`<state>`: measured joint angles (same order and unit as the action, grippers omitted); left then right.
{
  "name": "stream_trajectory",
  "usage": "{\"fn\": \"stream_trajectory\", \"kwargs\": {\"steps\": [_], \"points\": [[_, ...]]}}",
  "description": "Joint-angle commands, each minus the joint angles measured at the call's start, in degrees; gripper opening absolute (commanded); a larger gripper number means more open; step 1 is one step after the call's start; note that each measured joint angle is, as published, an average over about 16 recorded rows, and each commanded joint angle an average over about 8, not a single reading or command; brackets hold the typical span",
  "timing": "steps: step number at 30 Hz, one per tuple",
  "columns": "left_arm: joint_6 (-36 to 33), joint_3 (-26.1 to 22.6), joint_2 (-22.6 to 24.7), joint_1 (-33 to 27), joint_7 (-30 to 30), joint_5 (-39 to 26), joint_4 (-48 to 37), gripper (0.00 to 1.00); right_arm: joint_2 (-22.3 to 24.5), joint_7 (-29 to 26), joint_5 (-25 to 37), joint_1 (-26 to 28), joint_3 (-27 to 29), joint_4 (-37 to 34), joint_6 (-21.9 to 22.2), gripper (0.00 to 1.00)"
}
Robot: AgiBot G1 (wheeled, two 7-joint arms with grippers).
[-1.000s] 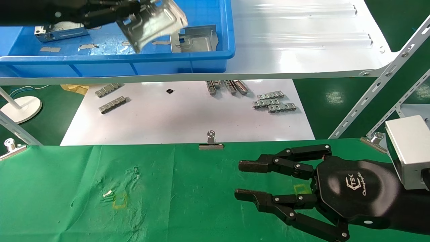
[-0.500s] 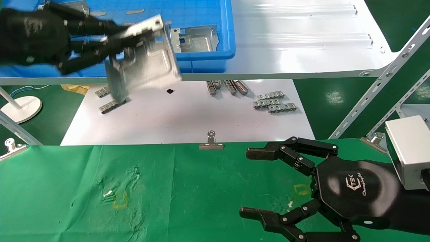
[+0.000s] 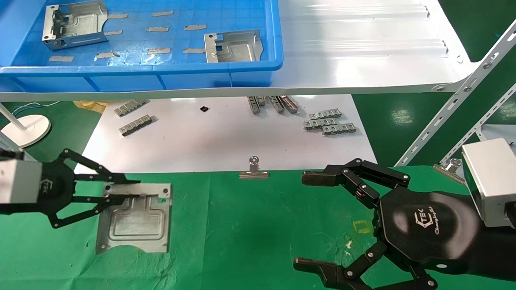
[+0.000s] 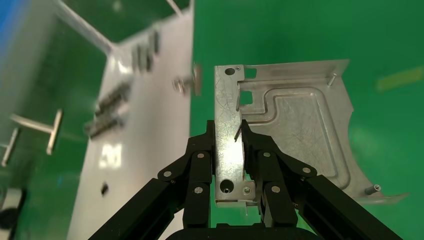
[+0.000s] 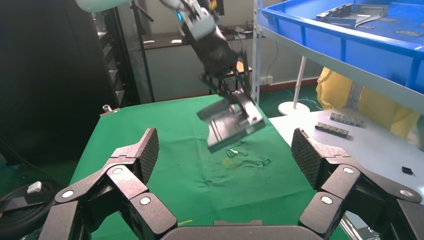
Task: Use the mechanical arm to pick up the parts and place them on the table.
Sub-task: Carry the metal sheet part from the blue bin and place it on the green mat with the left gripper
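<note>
bracket (image 3: 135, 218) edge clamped in left pincer (image 3: 121, 189)

Bare green surface (image 3: 242, 225) lies between the left hand (image 3: 121, 193) with its bracket (image 3: 135, 219) and the splayed right hand (image 3: 318, 221).

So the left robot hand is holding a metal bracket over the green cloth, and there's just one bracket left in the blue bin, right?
Not quite: two brackets remain in the blue bin, one at its far left and another near its right wall, as the head view shows. The rest holds: the left end effector grips a metal bracket by its edge over the green cloth.
</note>
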<state>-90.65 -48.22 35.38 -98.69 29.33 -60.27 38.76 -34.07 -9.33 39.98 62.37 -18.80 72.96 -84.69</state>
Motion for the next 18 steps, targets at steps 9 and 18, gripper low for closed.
{"fn": "stream_trajectory", "kwargs": {"steps": [9, 18], "points": [[0.91, -6.11, 5.08, -0.15, 13.79, -7.21, -11.2, 0.32, 0.01, 0.01, -0.01, 0.0, -0.01, 0.0, 0.01, 1.0], [1.89, -6.54, 9.54, 0.63, 19.14, -6.79, -21.83, 1.0, 0.01, 0.01, -0.02, 0.01, -0.03, 0.0, 0.01, 1.0]]}}
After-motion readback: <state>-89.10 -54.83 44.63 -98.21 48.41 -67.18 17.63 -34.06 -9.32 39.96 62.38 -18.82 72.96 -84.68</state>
